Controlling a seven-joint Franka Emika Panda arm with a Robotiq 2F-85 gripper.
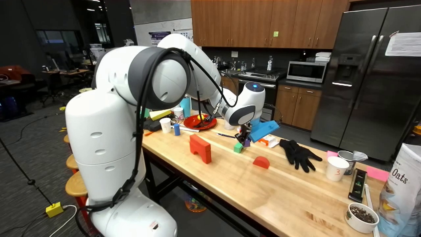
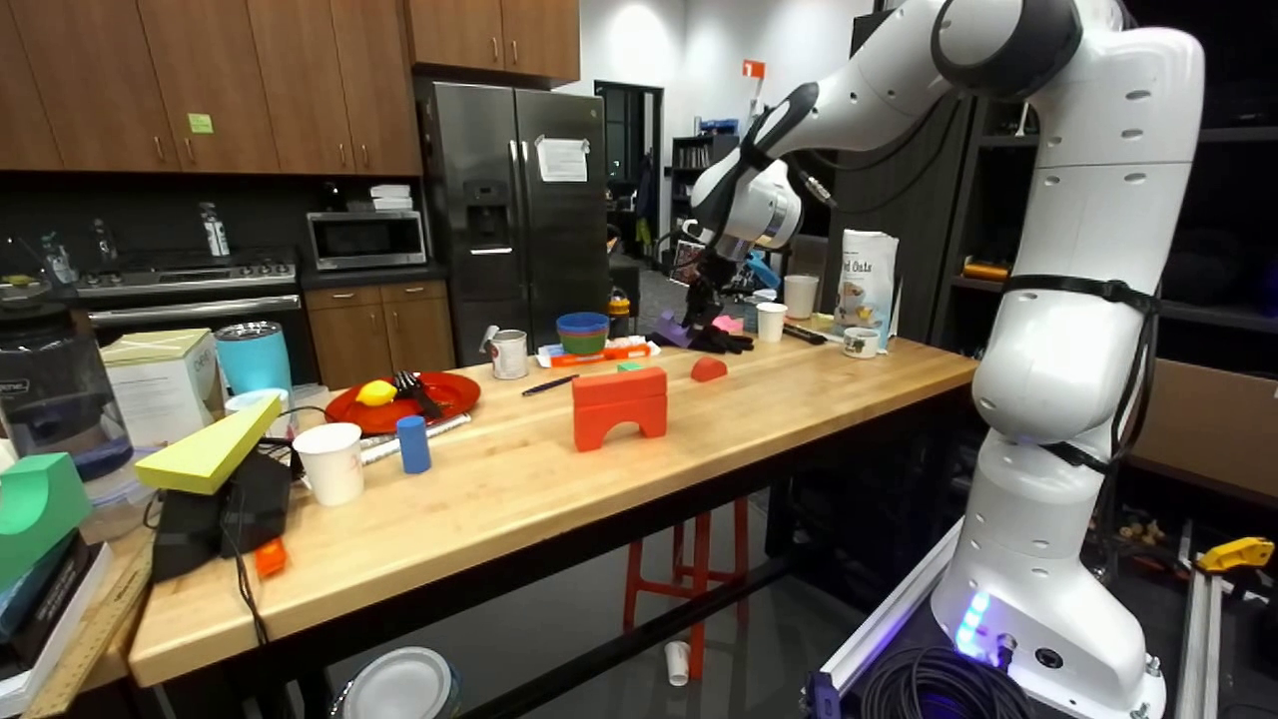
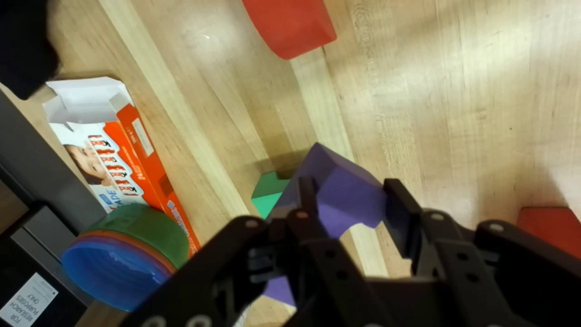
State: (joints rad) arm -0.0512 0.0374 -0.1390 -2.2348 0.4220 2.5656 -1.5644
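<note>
A black two-fingered tool (image 3: 350, 196) clasps a purple block with a curved notch (image 3: 342, 206) over a pale wooden surface (image 3: 454, 113); the block is lifted clear of the surface. Partly hidden behind it in the wrist view, a green block (image 3: 268, 195) sits on the surface. Near the pair lies a red half-round block (image 1: 261, 162); farther along, a red rectangular bar (image 2: 619, 385) rests atop a red arch (image 2: 619, 412). An orange-and-white cardboard box (image 3: 140, 168) lies close by, nested blue and green plastic bowls (image 3: 131, 254) overlapping it in the wrist view, black fabric gloves (image 1: 297, 154) near it. Farther out stand a white paper cup marked 3 (image 1: 336, 168) and a bag of oats (image 1: 398, 191); toward the opposite end, a red plate (image 2: 454, 390) carries a yellow lemon (image 2: 376, 392).
</note>
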